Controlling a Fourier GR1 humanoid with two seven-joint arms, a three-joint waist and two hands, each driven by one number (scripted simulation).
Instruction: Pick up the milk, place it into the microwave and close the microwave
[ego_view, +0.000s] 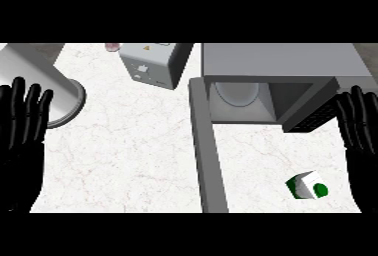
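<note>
Microwave (284, 70) at far right, door (209, 155) swung open toward the near edge. Milk (308, 185) on the counter (140, 150) at near right — apart from both hands. Left hand (22, 130) and right hand (362, 135) rest open at the edges.

A white marbled bench (133, 165) with faint reddish veins fills nearly everything underfoot of the view, evenly lit and without hard shadows. At its far side stands a grey boxy appliance (151, 65) with a small warning sticker on top, tilted a little. To the left, a large pale cylinder (44, 87) stands upright on the bench, its round end facing down. Beyond the far corners, a strip of dull brownish surface (40, 50) shows.
</note>
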